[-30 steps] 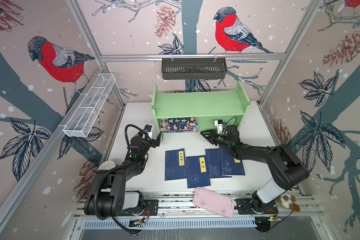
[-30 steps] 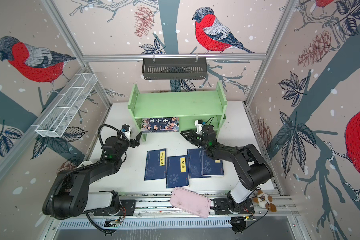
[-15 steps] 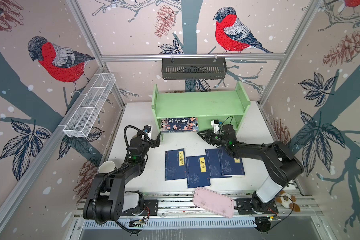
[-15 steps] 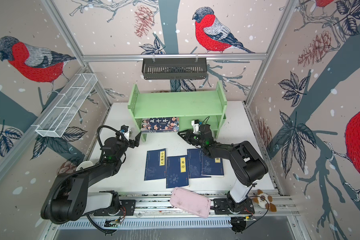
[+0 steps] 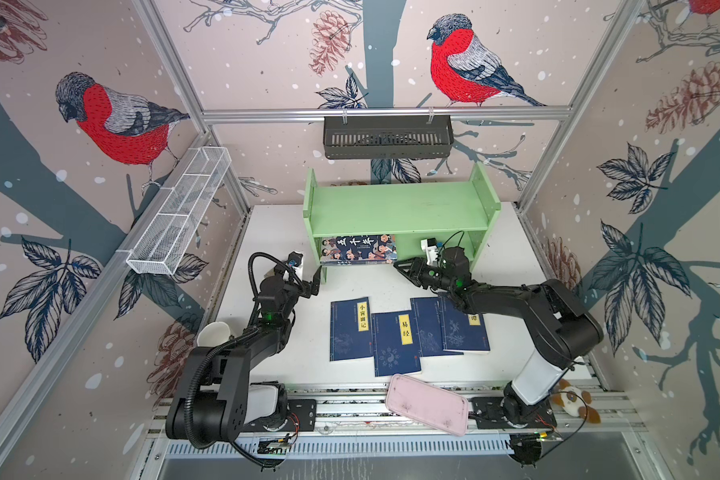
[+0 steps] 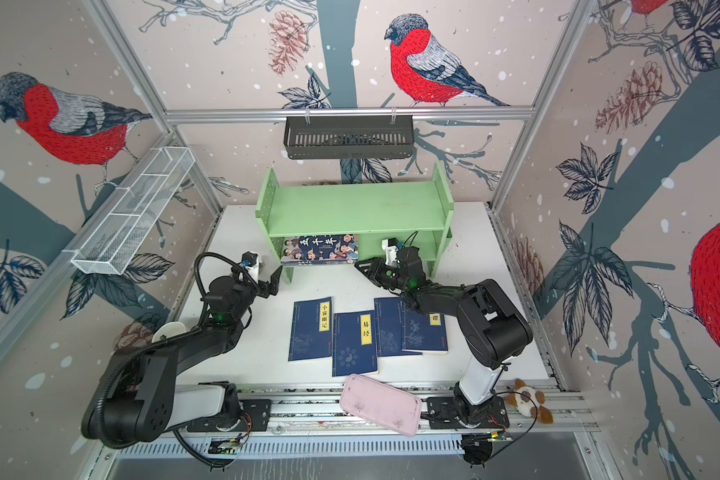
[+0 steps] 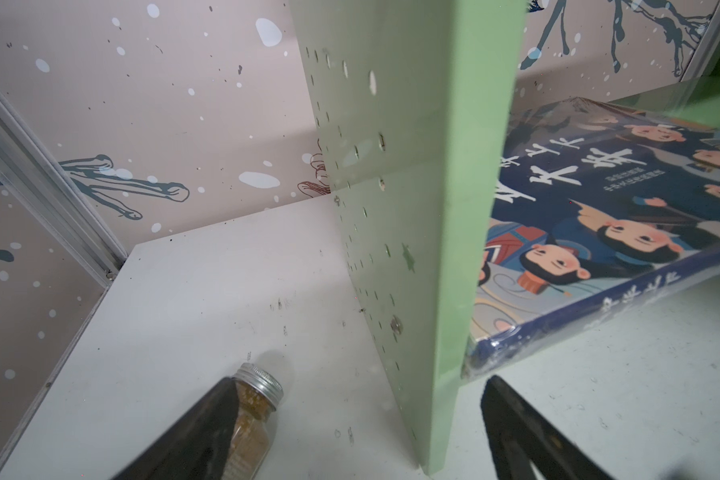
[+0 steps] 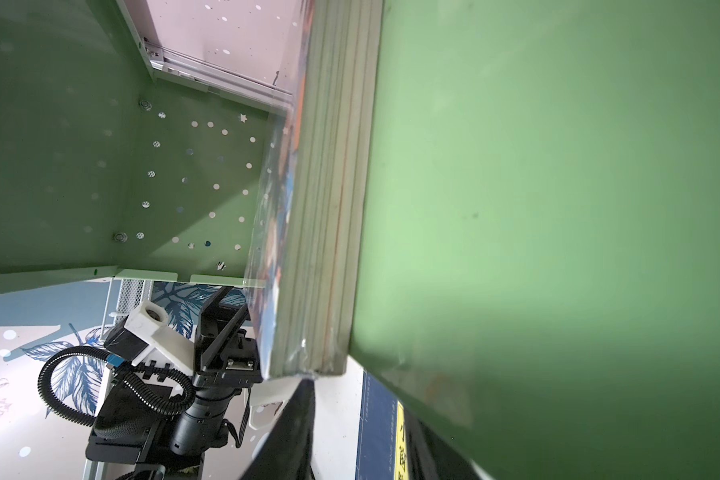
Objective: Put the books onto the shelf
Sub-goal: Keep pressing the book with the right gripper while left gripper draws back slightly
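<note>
Four navy paperbacks [image 5: 395, 340] lie flat before the single shelf [image 5: 400, 208]; beyond them the left gripper [image 5: 312, 282], released wide, faces the shelf's left panel and the right gripper [image 5: 402, 266], partly parted and empty, sits just beside the one larger book [image 5: 358, 248] lying flat on the shelf's lower tier.

Both top views are bright and evenly lit, shadows soft; in the wrist views the shelf [image 8: 558, 208] (very close) is blurred.
</note>
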Controlling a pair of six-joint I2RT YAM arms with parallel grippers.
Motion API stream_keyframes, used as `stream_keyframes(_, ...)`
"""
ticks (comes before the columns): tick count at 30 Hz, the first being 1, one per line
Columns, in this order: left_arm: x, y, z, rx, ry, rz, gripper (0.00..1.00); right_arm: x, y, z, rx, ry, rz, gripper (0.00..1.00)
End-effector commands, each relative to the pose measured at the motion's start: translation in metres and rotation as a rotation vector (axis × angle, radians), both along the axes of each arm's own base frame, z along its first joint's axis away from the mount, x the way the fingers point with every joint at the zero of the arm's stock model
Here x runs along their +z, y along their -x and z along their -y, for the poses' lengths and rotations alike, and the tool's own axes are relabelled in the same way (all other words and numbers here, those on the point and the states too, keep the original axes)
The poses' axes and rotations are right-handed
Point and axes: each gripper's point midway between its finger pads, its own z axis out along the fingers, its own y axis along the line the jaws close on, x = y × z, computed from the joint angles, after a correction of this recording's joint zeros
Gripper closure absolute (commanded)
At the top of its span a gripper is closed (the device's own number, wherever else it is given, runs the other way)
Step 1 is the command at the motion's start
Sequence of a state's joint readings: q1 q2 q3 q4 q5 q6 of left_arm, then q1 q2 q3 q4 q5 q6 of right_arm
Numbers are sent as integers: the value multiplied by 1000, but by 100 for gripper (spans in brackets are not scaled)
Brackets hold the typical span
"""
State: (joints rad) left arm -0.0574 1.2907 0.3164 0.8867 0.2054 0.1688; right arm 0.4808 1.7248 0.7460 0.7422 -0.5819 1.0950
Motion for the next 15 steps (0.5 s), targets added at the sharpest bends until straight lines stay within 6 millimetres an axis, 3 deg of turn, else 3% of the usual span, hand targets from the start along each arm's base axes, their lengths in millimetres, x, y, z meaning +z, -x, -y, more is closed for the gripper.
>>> stream_keyframes(1,13,-3,-1,4,-12,57,8,4,-2,-2,13,-11,20,63)
stream_keyframes(15,12,-4,-1,5,-10,52,8,4,-3,-2,19,-5,18,62)
